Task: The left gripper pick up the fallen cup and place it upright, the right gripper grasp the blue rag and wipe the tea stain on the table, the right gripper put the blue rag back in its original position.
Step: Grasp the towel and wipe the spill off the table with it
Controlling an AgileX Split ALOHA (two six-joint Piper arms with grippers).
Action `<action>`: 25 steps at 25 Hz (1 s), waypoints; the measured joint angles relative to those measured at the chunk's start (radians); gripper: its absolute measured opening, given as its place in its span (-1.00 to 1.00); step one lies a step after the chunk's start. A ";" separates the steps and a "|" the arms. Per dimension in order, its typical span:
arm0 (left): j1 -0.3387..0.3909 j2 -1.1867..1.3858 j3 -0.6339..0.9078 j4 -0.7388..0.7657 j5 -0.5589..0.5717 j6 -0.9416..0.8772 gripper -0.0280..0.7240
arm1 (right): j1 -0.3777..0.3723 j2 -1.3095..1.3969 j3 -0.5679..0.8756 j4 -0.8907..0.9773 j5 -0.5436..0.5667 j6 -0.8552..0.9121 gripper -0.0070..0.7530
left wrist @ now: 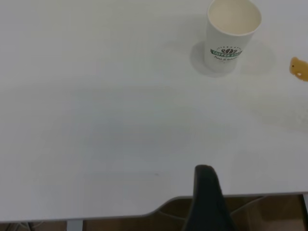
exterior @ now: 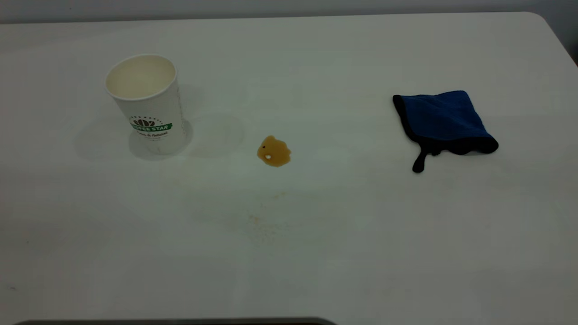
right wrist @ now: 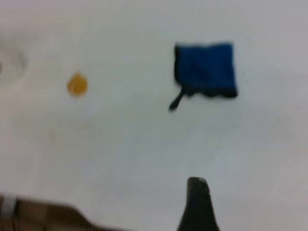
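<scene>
The cup (exterior: 149, 104) stands upright on the left part of the table (exterior: 316, 253), mouth up and empty; it also shows in the left wrist view (left wrist: 230, 36). The tea stain (exterior: 273, 151) lies near the table's middle, to the right of the cup, and shows in both wrist views (left wrist: 299, 69) (right wrist: 77, 84). The blue rag (exterior: 445, 119) lies flat at the right, its loop tail towards the front, and shows in the right wrist view (right wrist: 206, 70). The left gripper (left wrist: 206, 192) is back over the table's near edge, far from the cup. The right gripper (right wrist: 198, 202) hovers well short of the rag. Neither gripper shows in the exterior view.
Faint yellowish smears (exterior: 257, 219) mark the table in front of the stain. The table's rounded corner (exterior: 548, 22) is at the far right. A dark edge (exterior: 180, 321) runs along the bottom of the exterior view.
</scene>
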 joint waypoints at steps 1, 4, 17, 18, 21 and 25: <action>0.000 0.000 0.000 0.000 0.000 0.000 0.58 | 0.000 0.068 0.000 0.022 -0.025 -0.043 0.67; 0.000 0.000 0.000 0.000 0.000 0.000 0.58 | 0.000 0.266 0.000 0.105 -0.139 -0.202 0.67; 0.000 0.000 0.000 0.000 0.000 -0.001 0.58 | 0.032 1.128 -0.187 0.731 -0.608 -1.131 0.60; 0.000 0.000 0.000 0.000 0.000 -0.001 0.58 | 0.048 1.192 -0.214 0.777 -0.628 -1.200 0.60; 0.000 0.000 0.000 0.000 0.000 -0.001 0.58 | 0.081 1.368 -0.306 0.888 -0.662 -1.351 0.60; 0.000 0.000 0.000 0.000 0.000 -0.001 0.58 | 0.096 1.576 -0.435 0.956 -0.679 -1.435 0.60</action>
